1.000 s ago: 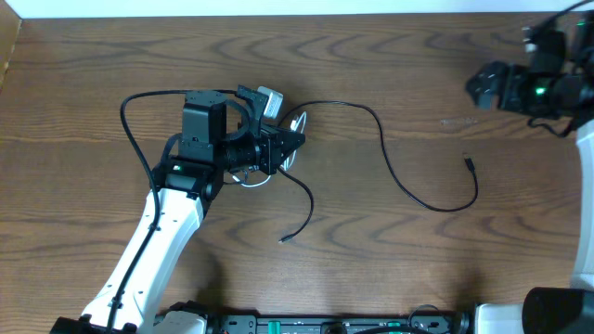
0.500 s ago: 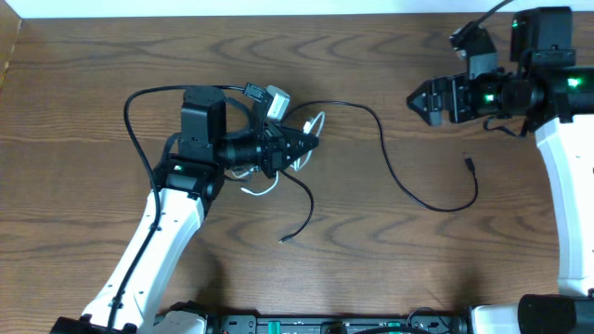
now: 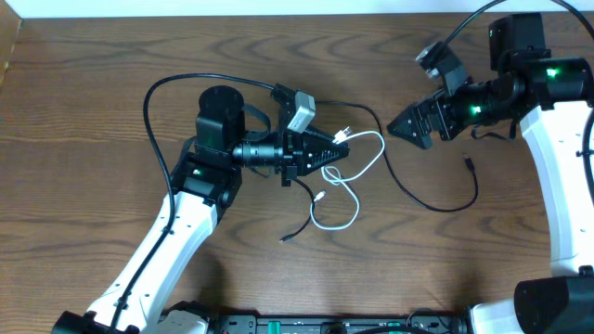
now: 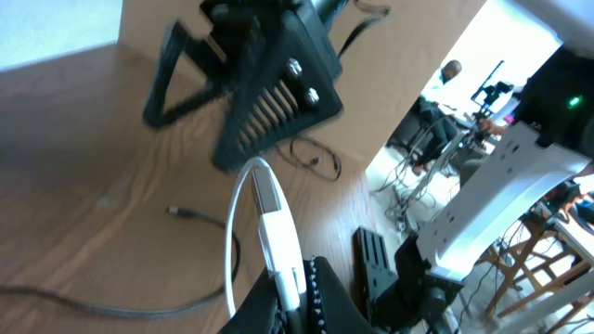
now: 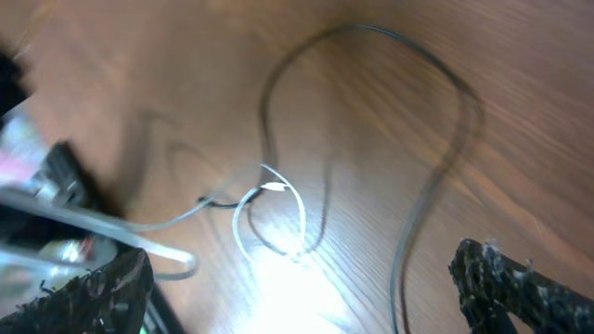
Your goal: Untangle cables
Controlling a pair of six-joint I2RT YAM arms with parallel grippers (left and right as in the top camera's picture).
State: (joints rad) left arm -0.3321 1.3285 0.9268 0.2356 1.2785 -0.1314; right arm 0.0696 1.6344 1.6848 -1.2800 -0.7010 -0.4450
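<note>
My left gripper [image 3: 336,148] is shut on the plug end of the white cable [image 3: 348,190], which hangs from it in loops above the table; the plug shows between the jaws in the left wrist view [image 4: 278,237]. The black cable [image 3: 408,190] lies on the table from near the left gripper in a curve to its plug at the right, with another end at bottom centre. My right gripper [image 3: 401,127] is open and empty, above the table right of the black cable. Its view shows the black cable [image 5: 436,176] and a white loop [image 5: 269,218].
Thick black arm wiring [image 3: 162,93] arcs behind the left arm. The table's back edge runs along the top and its left edge is at the far left.
My left gripper has moved right, pulling the white cable out of the coil into long loops. My right arm has swung in from the far right toward the centre.
</note>
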